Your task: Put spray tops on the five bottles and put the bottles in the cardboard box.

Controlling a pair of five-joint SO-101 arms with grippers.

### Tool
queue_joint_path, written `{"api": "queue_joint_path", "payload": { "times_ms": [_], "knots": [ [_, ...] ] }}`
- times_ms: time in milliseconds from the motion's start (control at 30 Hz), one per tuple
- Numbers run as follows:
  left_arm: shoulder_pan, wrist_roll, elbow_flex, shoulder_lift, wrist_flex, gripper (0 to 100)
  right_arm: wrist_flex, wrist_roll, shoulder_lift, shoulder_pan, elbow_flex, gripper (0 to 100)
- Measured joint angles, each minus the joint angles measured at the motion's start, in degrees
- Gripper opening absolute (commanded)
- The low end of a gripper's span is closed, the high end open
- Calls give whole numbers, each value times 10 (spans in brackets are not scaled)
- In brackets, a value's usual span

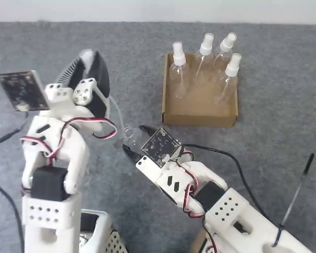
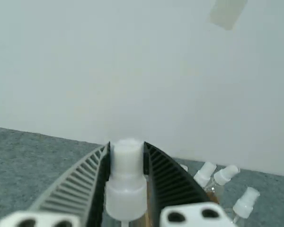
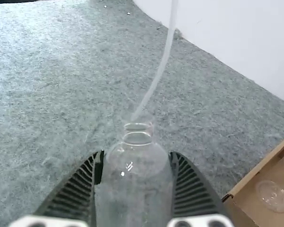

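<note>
Left, raised: one spray top (image 2: 127,175) clamped in the left pincer (image 2: 127,147), its tube (image 3: 156,75) hanging to the mouth of one clear bottle (image 3: 135,175), gripped by the right pincer (image 3: 136,158) over the bench (image 1: 274,79). Rightmost, four capped bottles (image 1: 178,71) in one cardboard box (image 1: 199,119).

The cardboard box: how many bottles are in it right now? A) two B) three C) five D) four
D: four bottles with spray tops lie in the cardboard box; the fifth bottle, with no top on yet, sits in the right end effector outside it.
</note>
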Motion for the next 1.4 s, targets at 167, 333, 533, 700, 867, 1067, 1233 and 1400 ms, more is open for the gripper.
{"api": "queue_joint_path", "payload": {
  "times_ms": [167,333,533,700,867,1067,1233,1400],
  "knots": [
    [27,-2,37,1,0,10,0,0,0,0,0,6],
    [33,-3,46,0,27,10,0,0,0,4,0,6],
    [34,-24,33,0,128,10,-30,-52,0,31,0,6],
    [59,-72,31,-2,151,10,-45,-72,1,32,1,6],
    [119,-90,47,1,160,10,-54,-75,0,32,1,6],
    [133,-100,73,0,156,10,-55,-77,0,32,1,6],
    [133,-116,89,-6,155,10,-55,-77,1,32,2,6],
    [133,-118,102,-6,153,13,-55,-77,2,36,11,6]
  ]
}}
